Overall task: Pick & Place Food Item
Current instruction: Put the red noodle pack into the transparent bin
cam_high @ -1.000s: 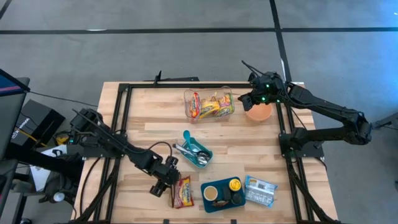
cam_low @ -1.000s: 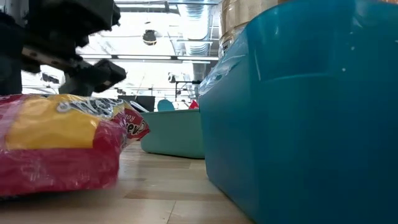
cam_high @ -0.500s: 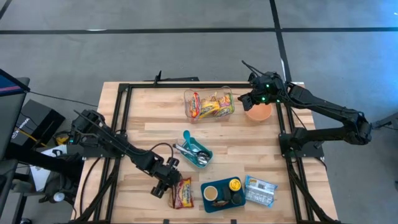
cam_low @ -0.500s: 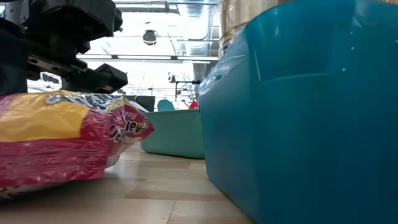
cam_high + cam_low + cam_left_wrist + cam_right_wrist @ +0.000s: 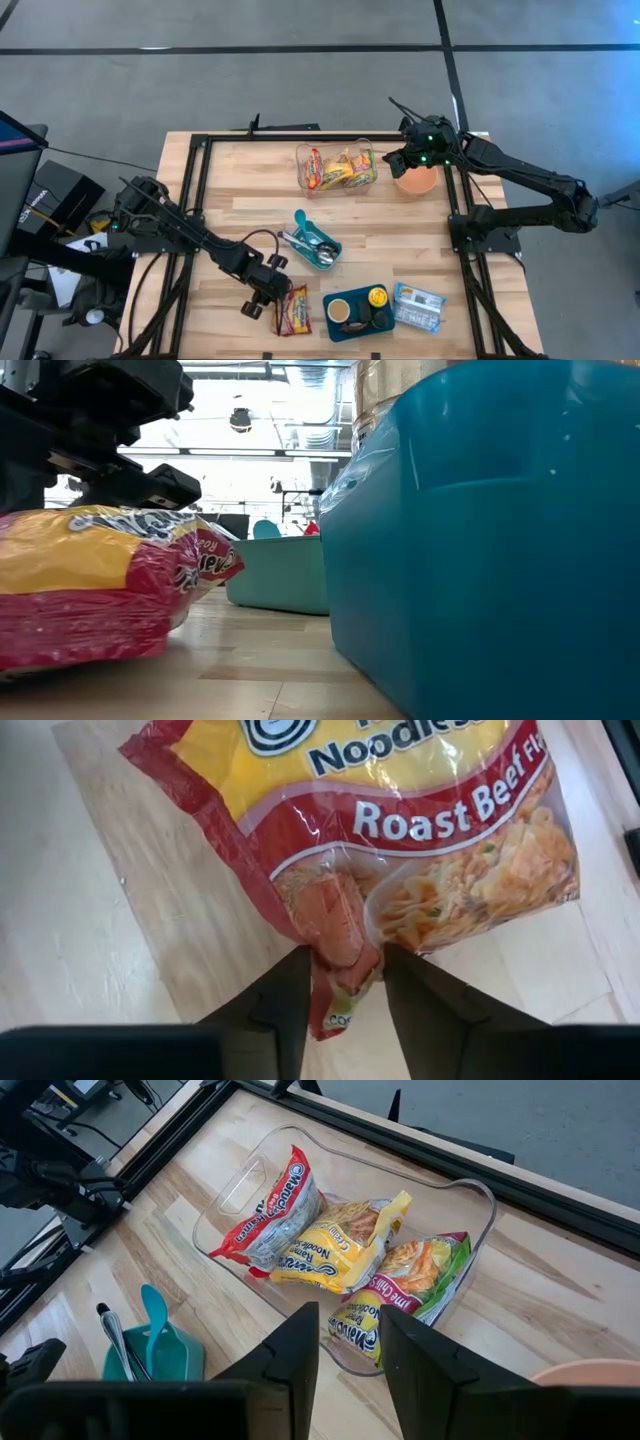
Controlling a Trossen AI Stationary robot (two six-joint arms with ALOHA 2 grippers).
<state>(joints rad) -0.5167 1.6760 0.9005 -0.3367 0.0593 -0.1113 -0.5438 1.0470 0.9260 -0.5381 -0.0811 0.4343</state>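
A red and yellow noodle packet (image 5: 294, 311) lies on the wooden table near its front edge and fills the left of the low view (image 5: 90, 590). My left gripper (image 5: 345, 988) is down at the packet's left far corner and shut on it (image 5: 274, 298). My right gripper (image 5: 350, 1350) hangs open in the air at the table's far right (image 5: 397, 160). It is just right of a clear container (image 5: 337, 167) of noodle packets, with nothing between its fingers. My left gripper pinches the packet's bunched corner (image 5: 340, 945) between its two fingers (image 5: 290, 995). The wrapper is crumpled into a fold there. The fingers come slanting down from the table's left. The rest of the packet (image 5: 420, 840) lies on the table.
A teal tray (image 5: 318, 243) with utensils sits mid-table. A blue tray (image 5: 350, 325) with a cup and a yellow item stands right of the packet, and beside it lies a blue packet (image 5: 418, 306). An orange bowl (image 5: 417, 181) sits beside the clear container.
My left gripper has closed in on the packet's corner and taken hold of it. In the low view the packet has bunched up, and its far end has tipped a little off the table. My right arm has kept still.
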